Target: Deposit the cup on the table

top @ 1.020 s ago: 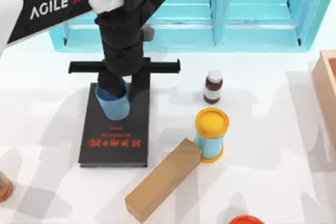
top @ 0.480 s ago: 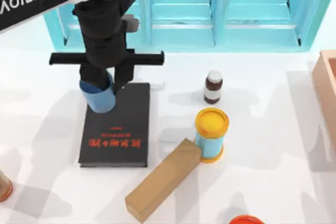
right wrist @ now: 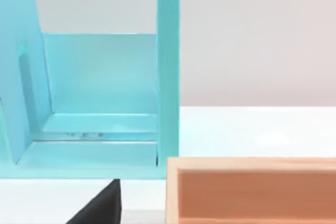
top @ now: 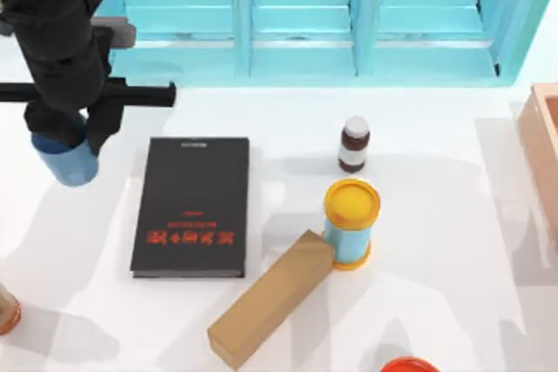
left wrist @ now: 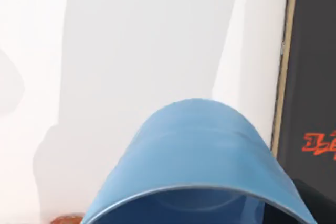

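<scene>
Left gripper (top: 65,141) holds cup (top: 70,163) tight above table (top: 87,241) left edge, beside black book (top: 192,206); releasing w/o lowering, it may tip.

- One cup (top: 70,161)
- One black book (top: 192,206)
- One yellow-lidded canister (top: 350,220)
- One small brown bottle (top: 354,144)
- One cardboard block (top: 270,298)
- One shelf unit (top: 436,233)

cup (top: 68,161): you've carried it off the black book (top: 192,206), toward the counter's (top: 436,215) left edge.
left gripper (top: 70,132): moved left with it.
</scene>
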Robot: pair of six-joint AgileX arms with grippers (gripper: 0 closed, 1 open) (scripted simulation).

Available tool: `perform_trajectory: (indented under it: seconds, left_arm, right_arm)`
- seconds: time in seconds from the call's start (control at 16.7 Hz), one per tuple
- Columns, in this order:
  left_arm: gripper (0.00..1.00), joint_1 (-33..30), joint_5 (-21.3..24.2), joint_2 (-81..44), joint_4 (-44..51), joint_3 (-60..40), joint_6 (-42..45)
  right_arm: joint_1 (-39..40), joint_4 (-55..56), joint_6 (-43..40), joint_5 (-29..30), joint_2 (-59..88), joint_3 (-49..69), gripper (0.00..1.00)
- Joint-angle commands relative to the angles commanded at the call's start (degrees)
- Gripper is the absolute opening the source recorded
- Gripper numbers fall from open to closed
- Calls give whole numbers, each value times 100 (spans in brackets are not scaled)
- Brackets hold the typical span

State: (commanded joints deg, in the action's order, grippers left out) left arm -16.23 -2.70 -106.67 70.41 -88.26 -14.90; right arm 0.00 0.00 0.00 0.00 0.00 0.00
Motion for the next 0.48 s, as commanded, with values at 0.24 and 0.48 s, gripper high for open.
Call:
perform_trajectory:
  seconds: [0.24, 0.48]
  left_arm:
    - [0, 651, -85, 632, -23, 554, 646]
    - [0, 814, -143, 802, -20, 715, 820]
  right_arm:
    - [0, 0, 0, 0, 0, 0, 100]
    - [0, 0, 0, 0, 0, 0, 100]
